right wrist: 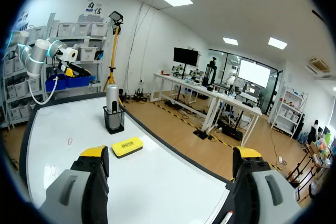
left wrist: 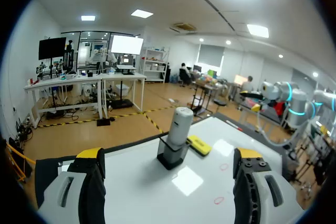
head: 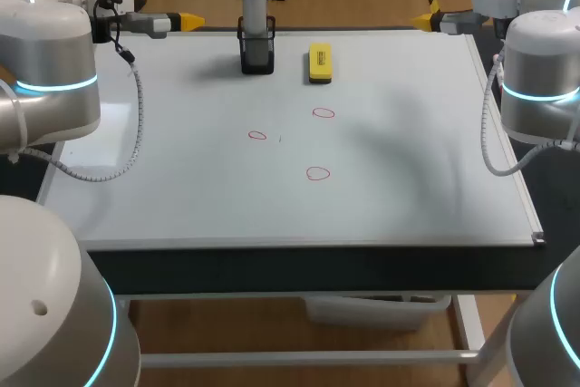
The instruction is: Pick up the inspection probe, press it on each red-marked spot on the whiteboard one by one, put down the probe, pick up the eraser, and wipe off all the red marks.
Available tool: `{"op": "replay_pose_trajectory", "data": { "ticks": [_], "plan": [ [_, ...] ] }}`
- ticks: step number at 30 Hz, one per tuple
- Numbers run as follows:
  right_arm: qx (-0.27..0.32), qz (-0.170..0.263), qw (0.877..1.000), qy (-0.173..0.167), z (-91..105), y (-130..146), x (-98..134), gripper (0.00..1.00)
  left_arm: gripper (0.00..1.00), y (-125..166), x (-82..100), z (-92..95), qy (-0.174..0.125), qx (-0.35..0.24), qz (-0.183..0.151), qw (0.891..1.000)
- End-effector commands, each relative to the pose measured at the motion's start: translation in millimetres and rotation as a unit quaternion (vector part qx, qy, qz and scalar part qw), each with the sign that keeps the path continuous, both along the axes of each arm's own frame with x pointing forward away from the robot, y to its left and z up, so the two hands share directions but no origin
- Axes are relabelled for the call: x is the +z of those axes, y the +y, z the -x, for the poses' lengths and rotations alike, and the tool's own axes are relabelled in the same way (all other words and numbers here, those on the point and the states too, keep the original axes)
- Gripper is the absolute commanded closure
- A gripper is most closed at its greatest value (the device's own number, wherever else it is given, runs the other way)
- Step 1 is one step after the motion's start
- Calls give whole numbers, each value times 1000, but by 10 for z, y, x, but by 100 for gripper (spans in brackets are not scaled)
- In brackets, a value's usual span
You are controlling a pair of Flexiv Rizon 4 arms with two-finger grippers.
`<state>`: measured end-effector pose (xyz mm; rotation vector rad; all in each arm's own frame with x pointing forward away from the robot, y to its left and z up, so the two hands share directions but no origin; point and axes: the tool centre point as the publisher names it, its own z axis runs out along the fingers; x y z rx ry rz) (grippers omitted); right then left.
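The grey inspection probe [head: 255, 11] stands upright in a black holder [head: 257, 53] at the back of the whiteboard [head: 408, 142]. A yellow eraser [head: 319, 62] lies just right of it. Three red marks [head: 257, 135] [head: 323, 113] [head: 317, 173] sit mid-board. My left gripper [head: 186, 20] hovers open at the back left edge, level, pointing toward the probe [left wrist: 179, 124]. My right gripper [head: 426, 20] hovers open at the back right edge, pointing left; ahead of it lie the eraser [right wrist: 127, 146] and probe [right wrist: 112, 100]. Both hold nothing.
The whiteboard covers nearly the whole tabletop, with a metal frame edge [head: 308, 244] along the front. My left arm's cable [head: 136, 124] loops over the board's left side. My right arm's cable [head: 489, 133] hangs by the right edge.
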<state>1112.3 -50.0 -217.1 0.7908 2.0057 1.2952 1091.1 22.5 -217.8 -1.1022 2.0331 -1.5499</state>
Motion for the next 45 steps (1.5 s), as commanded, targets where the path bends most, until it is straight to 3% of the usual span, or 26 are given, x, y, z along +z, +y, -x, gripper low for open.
{"op": "replay_pose_trajectory", "data": {
  "ticks": [1, 34, 45],
  "plan": [
    [0, 0, 1000, 0, -4, -1, 1, 0, 0, 0, 0, 0, 0, 0, 0, 1000],
    [0, 0, 1000, 0, -4, -1, 1, 0, 0, 1, -24, -12, 0, 0, 3, 1000],
    [0, 0, 1000, 0, -4, -1, 1, 0, 0, -19, -186, -103, -35, -15, 10, 999]
  ]
}}
